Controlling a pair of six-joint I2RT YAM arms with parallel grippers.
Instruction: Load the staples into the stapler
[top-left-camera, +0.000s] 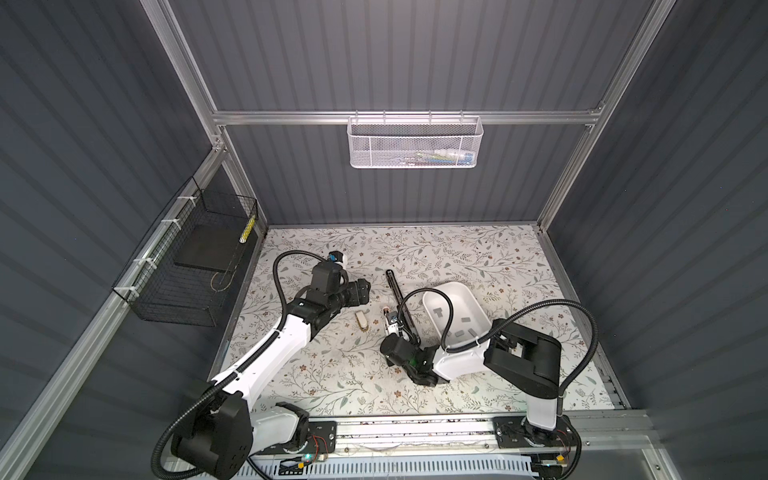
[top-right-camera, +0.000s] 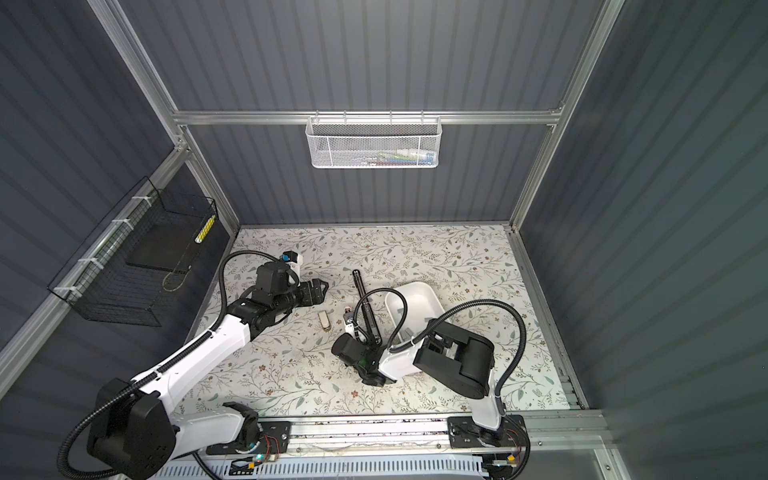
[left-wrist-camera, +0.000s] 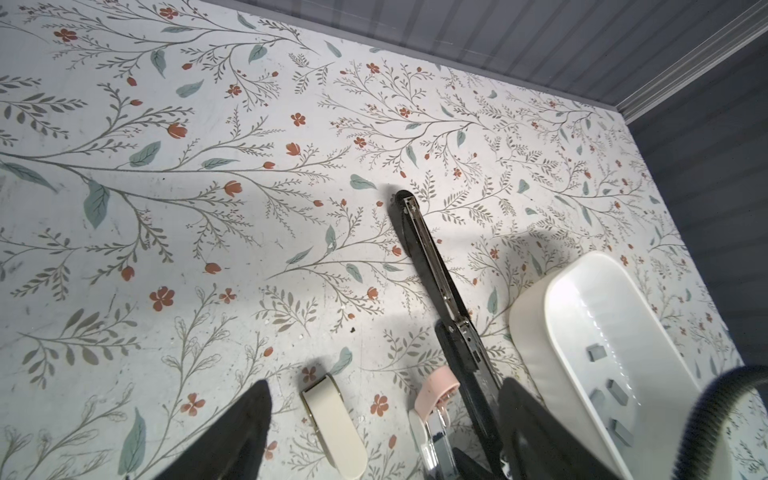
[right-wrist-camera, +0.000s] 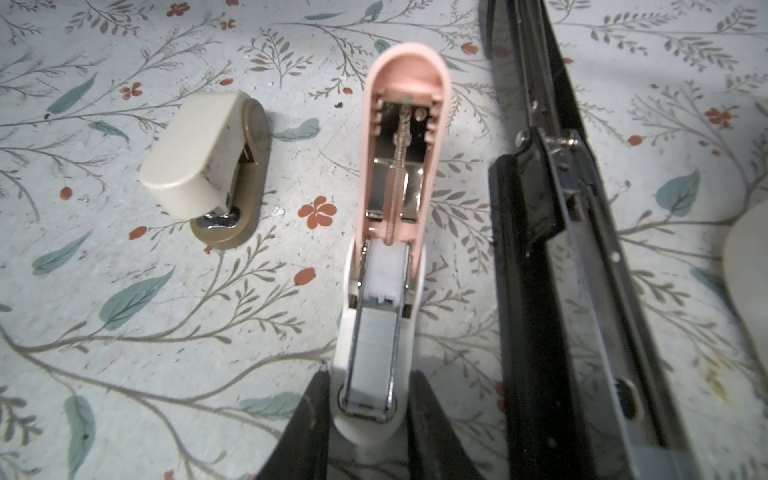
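The pink stapler (right-wrist-camera: 374, 270) is clasped at its near end by the narrowed right gripper (right-wrist-camera: 370, 376), and its long axis runs straight away from that gripper, lid (right-wrist-camera: 405, 62) thrown back. A strip of staples (right-wrist-camera: 374, 353) is seated in its channel; spares lie in the white tray (left-wrist-camera: 536, 316). The left gripper (left-wrist-camera: 384, 381) is held wide and empty, farther off.

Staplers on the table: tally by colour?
cream stapler: 1
pink stapler: 1
black stapler: 1
Total: 3
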